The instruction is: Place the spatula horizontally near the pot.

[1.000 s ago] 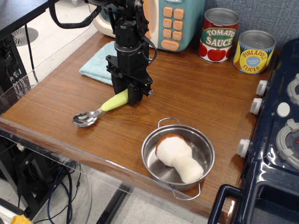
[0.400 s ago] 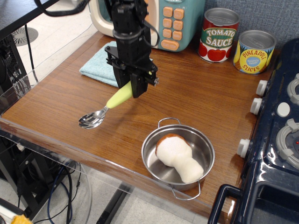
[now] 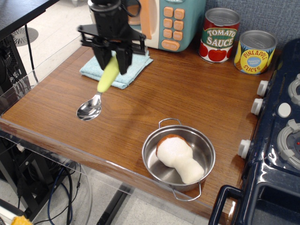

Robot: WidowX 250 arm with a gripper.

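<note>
The spatula [image 3: 100, 92] has a shiny metal bowl and a yellow-green handle. It hangs tilted in the air above the table's left part, bowl end lowest. My gripper [image 3: 112, 60] is shut on the upper end of its handle, over the blue cloth. The pot [image 3: 179, 157] is a small shiny steel pot with two wire loop handles. It stands at the table's front, well to the right of the spatula. A white and brown plush thing [image 3: 179, 157] lies in it.
A folded blue cloth [image 3: 124, 75] lies at the back left under the gripper. A toy microwave [image 3: 171, 21] and two cans, tomato sauce [image 3: 220, 35] and pineapple slices [image 3: 254, 52], stand along the back. A dark toy stove [image 3: 281, 136] fills the right side. The table's front edge [image 3: 79, 152] is near.
The gripper has lifted the spatula off the table and moved up and to the left, turning so the spatula now hangs steeper.
</note>
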